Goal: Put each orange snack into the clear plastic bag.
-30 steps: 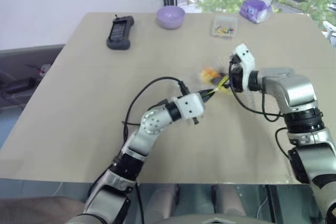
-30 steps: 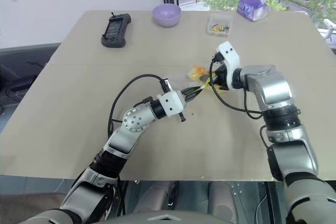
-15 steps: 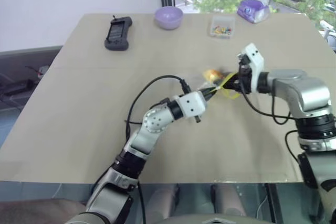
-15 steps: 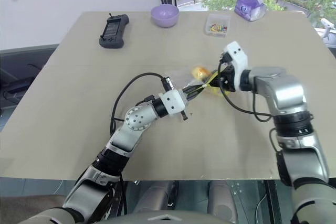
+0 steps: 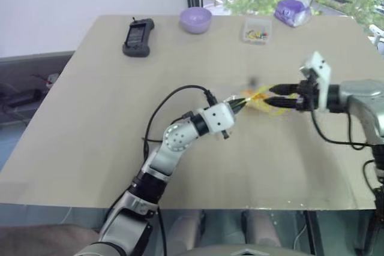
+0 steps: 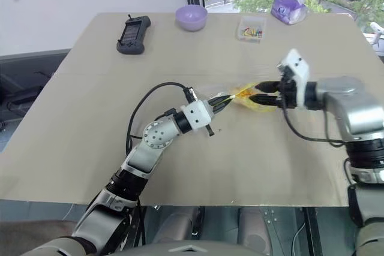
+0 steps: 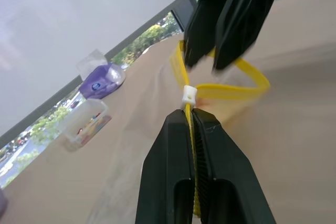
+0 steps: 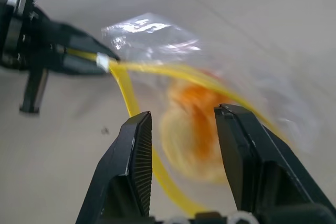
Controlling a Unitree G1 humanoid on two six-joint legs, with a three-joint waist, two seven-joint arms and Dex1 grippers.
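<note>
Left jaws clamp clear plastic bag (image 6: 249,96), mouth facing right jaws.

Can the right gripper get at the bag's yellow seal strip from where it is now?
Probably yes: the right gripper is open right at the yellow seal strip, and the left gripper pinches only its far end.

1. The round orange snack (image 8: 191,124) is golden-orange, paler at its edge.
2. The see-through plastic bag (image 8: 157,35) has a bright yellow seal strip and a small white slider.
3. The flat wooden table (image 5: 90,118) is light tan all over.
4. The small round bowl (image 5: 195,18) is pale purple.
5. The little clear box (image 5: 257,30) holds bits of many colours.
6. The flat handheld controller (image 5: 137,36) is dark grey.
7. The crinkly wrapped pack (image 5: 291,10) is purple.
</note>
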